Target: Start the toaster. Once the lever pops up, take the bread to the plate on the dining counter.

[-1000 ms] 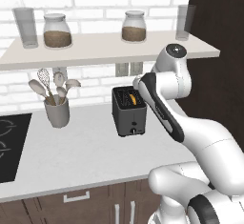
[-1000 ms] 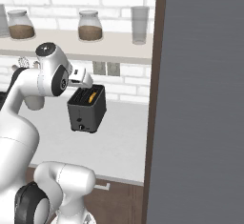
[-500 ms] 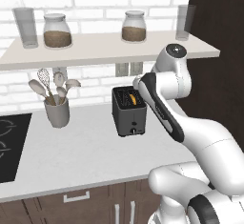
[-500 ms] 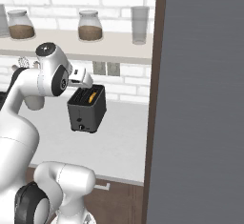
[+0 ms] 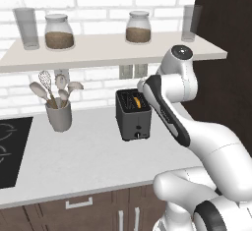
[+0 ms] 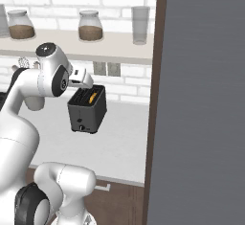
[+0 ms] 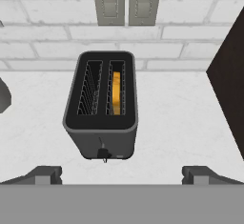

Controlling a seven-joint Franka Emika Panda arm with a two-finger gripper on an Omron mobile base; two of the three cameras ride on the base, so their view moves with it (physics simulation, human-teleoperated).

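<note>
Nothing has moved across the last second: arm, toaster and slice sit where they did, but the start step looks already made.

Below and ahead of the fingers spreads the pale speckled white kitchen surface, with open room to the left of the toaster and in front of it. To the right a tall dark brown cabinet wall closes that side off, and beyond the toaster the white brick backsplash with its two grey wall outlets leaves little room behind.

Directly under the hand stands the small dark grey boxy two-slot toaster, its front lever just ahead of the fingertips. A squarish bread slice with a yellow-orange crust edge sits sunk in the right slot.

Both dark fingers stand wide apart and empty, hovering above the toaster; the gripper touches nothing. My judgement: the lever needs to pop up next.
</note>
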